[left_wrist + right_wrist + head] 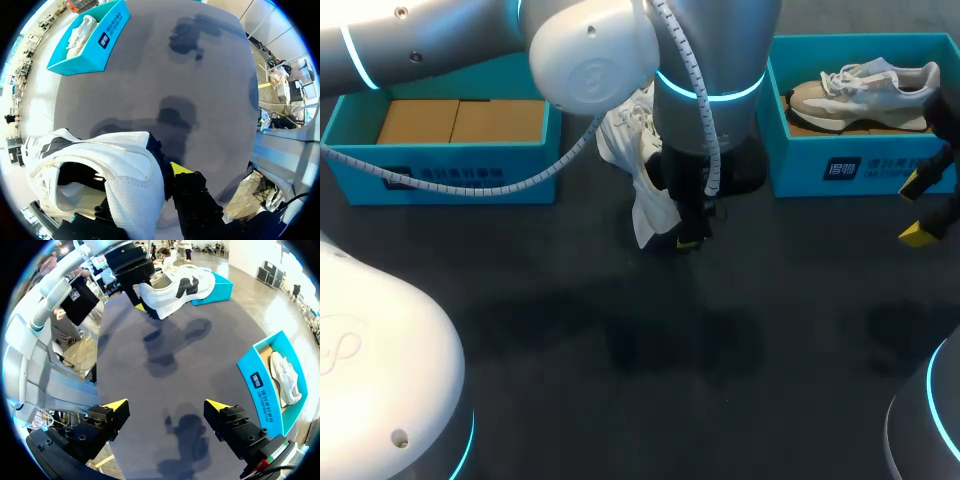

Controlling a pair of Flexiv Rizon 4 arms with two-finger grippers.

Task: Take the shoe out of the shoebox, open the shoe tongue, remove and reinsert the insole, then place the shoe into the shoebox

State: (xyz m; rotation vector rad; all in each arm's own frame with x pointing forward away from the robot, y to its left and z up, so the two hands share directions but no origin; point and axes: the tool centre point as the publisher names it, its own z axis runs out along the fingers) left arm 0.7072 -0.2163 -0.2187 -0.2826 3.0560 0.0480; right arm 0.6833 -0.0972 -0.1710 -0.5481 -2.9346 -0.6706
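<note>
A white shoe (638, 165) hangs above the table's middle, toe toward the back, with my left gripper (682, 228) shut on its heel collar. In the left wrist view the shoe (115, 165) fills the space between the fingers, and only one yellow fingertip (180, 168) shows beside it. The second shoe (865, 92), white and beige, lies in the blue shoebox (840, 165) at the back right. My right gripper (923, 208) stands open in front of that box, with nothing between its fingers. In the right wrist view the held shoe (175, 289) is far ahead of my right gripper (167, 407).
A second blue box (450, 180) with a brown cardboard bottom stands at the back left, behind my left arm. The dark table (650, 370) stretches toward the front. The shoebox (260, 385) with the second shoe (282, 377) lies beside my right gripper.
</note>
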